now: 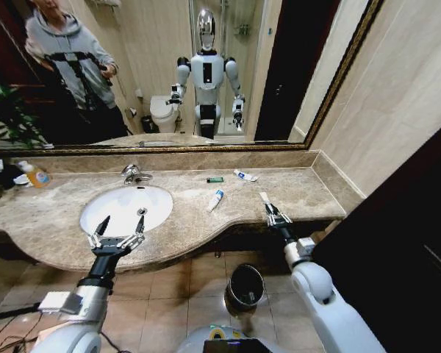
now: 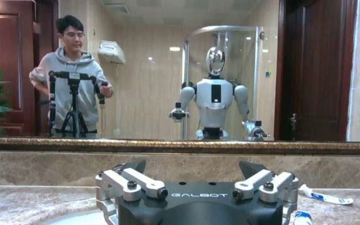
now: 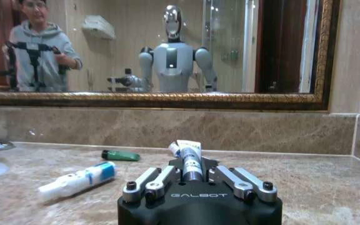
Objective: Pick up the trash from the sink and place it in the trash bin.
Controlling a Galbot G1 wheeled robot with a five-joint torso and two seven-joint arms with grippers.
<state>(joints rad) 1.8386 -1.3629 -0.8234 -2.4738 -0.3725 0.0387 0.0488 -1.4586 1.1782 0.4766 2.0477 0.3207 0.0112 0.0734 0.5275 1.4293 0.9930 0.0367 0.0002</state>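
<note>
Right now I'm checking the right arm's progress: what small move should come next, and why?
Probably lift the right gripper clear of the marble surround, then swing toward the trash bin: its fingers look closed on a white tube, and the bin sits on the floor below.

The counter (image 1: 294, 193) is showing polished beige marble with a soft sheen, and the basin (image 1: 117, 206) is gleaming as smooth glossy white ceramic. The tap (image 1: 132, 173) is shining like chrome. The bin (image 1: 244, 287) is looking dark inside with a bright metal rim. The tubes (image 1: 216, 199) are looking like smooth white plastic.
</note>
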